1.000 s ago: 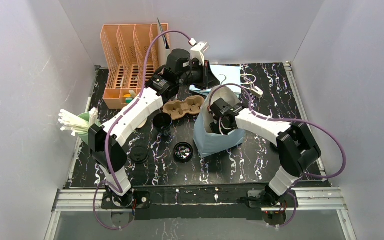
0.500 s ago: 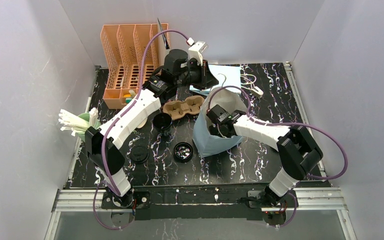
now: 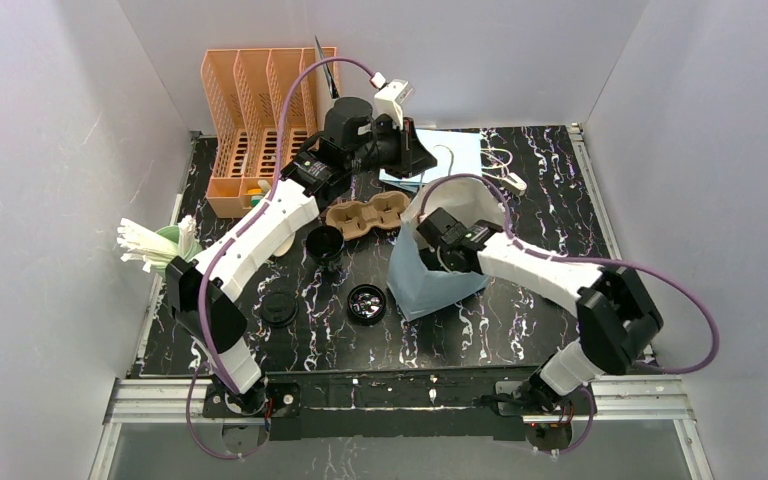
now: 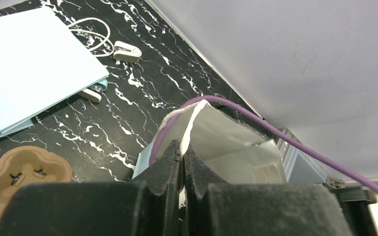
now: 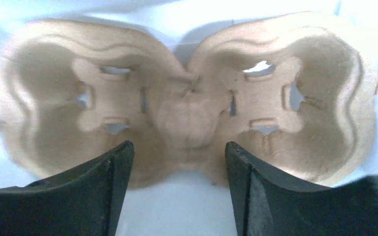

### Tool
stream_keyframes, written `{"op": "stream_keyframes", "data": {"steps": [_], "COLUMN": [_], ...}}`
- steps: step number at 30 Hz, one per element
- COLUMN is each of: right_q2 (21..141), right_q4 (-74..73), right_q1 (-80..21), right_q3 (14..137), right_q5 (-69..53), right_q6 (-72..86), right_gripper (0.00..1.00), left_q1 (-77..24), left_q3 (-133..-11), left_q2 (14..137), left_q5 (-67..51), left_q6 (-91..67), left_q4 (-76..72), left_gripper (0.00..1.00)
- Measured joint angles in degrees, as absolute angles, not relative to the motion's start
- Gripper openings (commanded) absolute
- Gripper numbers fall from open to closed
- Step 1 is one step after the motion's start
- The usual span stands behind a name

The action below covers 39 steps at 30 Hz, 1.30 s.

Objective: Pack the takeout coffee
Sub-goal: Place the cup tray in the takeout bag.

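While the right gripper (image 5: pixel 178 147) hangs inside the light-blue bag (image 3: pixel 430 285), we see its jaws standing well apart. One finger sits on each side of the narrow waist of a pulp carrier (image 5: pixel 285 98), which lies flat against the bag's pale inside just beyond them. We cannot tell whether the fingers touch the pulp, and nothing is clamped. The arm's elbow juts out to the right, its forearm runs leftward and its wrist dips through the bag's mouth.

We find the left gripper (image 4: pixel 181 150) with its jaws pressed together. The bag's white rim runs up to their tips, but we cannot tell whether paper is pinched there. That arm stretches long toward the back of the table (image 3: pixel 520 310), wrist turned rightward.

The coffee sits outside the bag, left of the right jaws and apart from both grippers. A dark cup (image 3: pixel 325 243) stands just beside a second carrier (image 3: pixel 365 215), a second cup (image 3: pixel 367 303) sits near the bag's foot, and a black lid (image 3: pixel 278 308) lies farther left.
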State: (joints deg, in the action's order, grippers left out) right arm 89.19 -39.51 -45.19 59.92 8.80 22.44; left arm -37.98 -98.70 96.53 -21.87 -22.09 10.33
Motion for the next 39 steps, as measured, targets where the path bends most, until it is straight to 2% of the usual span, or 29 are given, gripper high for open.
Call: {"op": "stream_keyframes", "data": {"steps": [1,2,14,27,32,37,38,39], "right_q2": [88.0,86.7,75.7,74.0,73.6,71.6,70.9,69.9], "right_q4": [-40.7,-41.7,-48.5,-49.8,-51.3,-52.8,-53.0,-53.0], "right_q1": [-45.2,-45.3,-45.4,-45.4,-45.4,-45.4,-45.4,-45.4], "right_q3": [60.4,61.0,70.0,73.7,75.7,83.9,85.3,87.3], "right_q5": [8.8,8.7,9.1,11.6,12.6,15.6,16.3,17.4], "right_q6": [22.5,22.6,22.3,21.9,21.9,21.9,21.9,21.9], "right_gripper": [0.97,0.98,0.98,0.98,0.98,0.95,0.92,0.89], "left_q1": [-38.0,-38.0,-38.0,-38.0,-38.0,-38.0,-38.0,-38.0], "left_q3": [-98.7,-98.7,-96.3,-88.8,-88.9,-89.1,-89.3,-89.4], "left_q2": [96.4,96.2,93.9,93.8,93.8,93.8,93.8,93.8], "left_q5": [-21.9,-21.9,-23.0,-23.4,-23.4,-23.4,-23.4,-23.4], "left_q6": [-22.1,-22.1,-23.2,-23.6,-23.6,-23.6,-23.6,-23.6], "left_q4": [10.1,9.9,7.1,6.5,6.2,6.2,6.3,6.3], "left_gripper": [0.00,0.00,0.00,0.00,0.00,0.00,0.01,0.06]}}
